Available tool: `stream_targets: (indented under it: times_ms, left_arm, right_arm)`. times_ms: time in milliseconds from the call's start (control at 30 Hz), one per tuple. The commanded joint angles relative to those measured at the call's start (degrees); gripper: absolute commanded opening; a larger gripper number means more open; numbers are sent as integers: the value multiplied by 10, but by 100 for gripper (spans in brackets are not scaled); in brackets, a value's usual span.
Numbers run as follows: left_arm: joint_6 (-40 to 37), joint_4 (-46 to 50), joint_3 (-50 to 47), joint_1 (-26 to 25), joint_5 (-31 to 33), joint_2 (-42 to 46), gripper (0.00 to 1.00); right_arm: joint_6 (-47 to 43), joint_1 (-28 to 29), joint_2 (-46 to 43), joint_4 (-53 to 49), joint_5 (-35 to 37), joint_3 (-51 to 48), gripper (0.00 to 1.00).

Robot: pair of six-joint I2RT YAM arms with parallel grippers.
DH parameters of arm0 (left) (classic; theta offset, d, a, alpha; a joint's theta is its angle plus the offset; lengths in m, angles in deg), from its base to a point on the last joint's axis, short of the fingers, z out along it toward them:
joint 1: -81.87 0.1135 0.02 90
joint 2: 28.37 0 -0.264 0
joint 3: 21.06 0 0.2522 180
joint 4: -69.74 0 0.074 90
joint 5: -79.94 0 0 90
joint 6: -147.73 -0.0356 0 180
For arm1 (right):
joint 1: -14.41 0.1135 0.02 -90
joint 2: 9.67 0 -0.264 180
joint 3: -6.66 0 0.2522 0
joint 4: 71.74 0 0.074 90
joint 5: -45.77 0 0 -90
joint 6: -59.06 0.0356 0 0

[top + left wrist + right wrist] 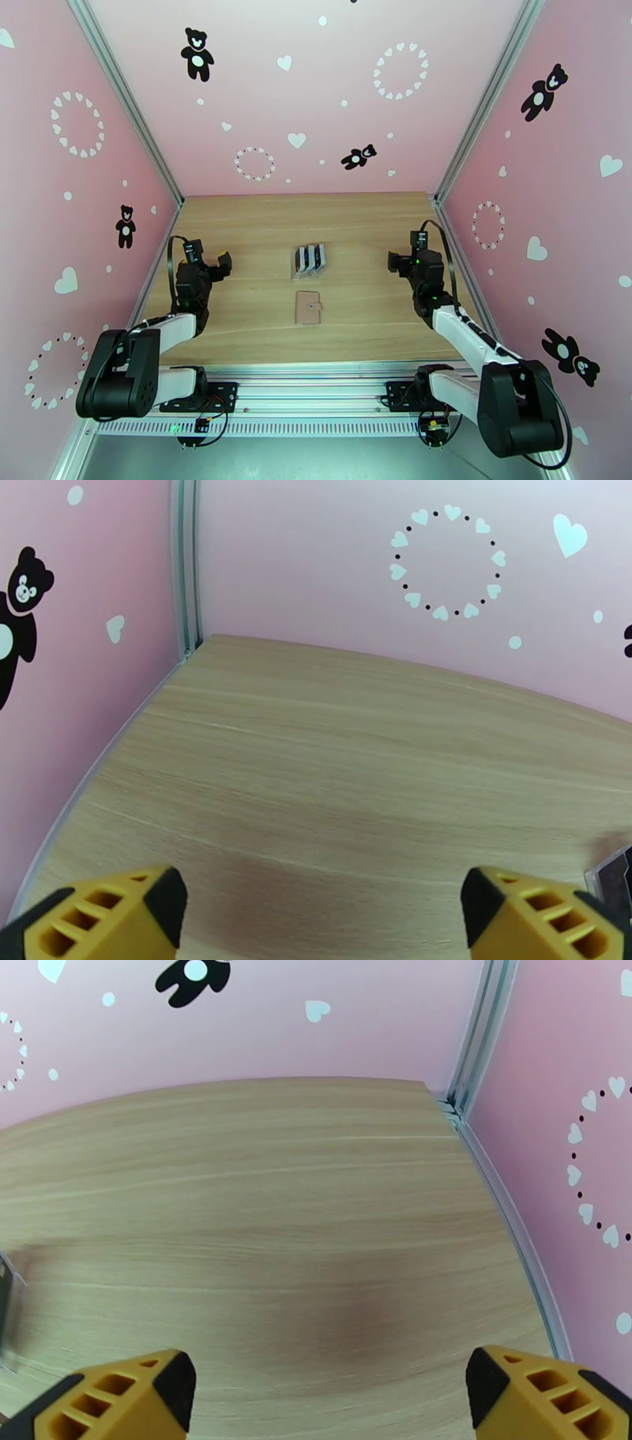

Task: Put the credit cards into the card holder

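A light wooden worktop [253, 221] is seen from above, enclosed by pink walls [332, 95] printed with black bears and white hearts. At the 9 o'clock side of the worktop, the black left end effector [220, 262] is held over the wood, its jaws spread wide with nothing between them. In the left wrist view its yellow, black-tipped fingers [118, 914] are set far apart over bare wood.

At the centre a dark slotted stand [309, 261] is placed. Pale, thin rectangular credit cards [303, 259] are seen standing in its slots; their number cannot be told for sure. At 6 o'clock from the stand, near it but not touching, a small tan-pink leather-like card holder [308, 308] is laid flat and closed, with its snap tab at the 3 o'clock edge.

At the 3 o'clock side of the worktop, the black right end effector [395, 261] is held level with the stand and well apart from it, its jaws likewise spread wide and empty. In the right wrist view its yellow, black-tipped fingers [545, 1398] are parted over bare wood.
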Motion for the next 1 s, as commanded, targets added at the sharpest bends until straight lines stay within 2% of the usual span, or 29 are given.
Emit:
stream_targets:
  times_ms: [0, 167, 300, 500, 967]
  left_arm:
    - [-15, -55, -7, 6, -31, -21, 98]
    - [-21, -63, 12, 7, -52, -72, 98]
    - [-14, -87, 17, 8, -37, -107, 98]
    - [-20, -27, 44, 8, -45, -104, 98]
    - [-21, -32, 43, 7, -44, -104, 98]
  right_arm:
    - [-14, 5, 16, 66, 18, -9, 96]
    - [-40, 20, 42, 95, 40, -17, 94]
    - [-39, 22, 65, 117, 39, -21, 94]
    - [-42, 22, 105, 149, 31, -23, 94]
    - [-29, -4, 186, 222, -19, -30, 95]
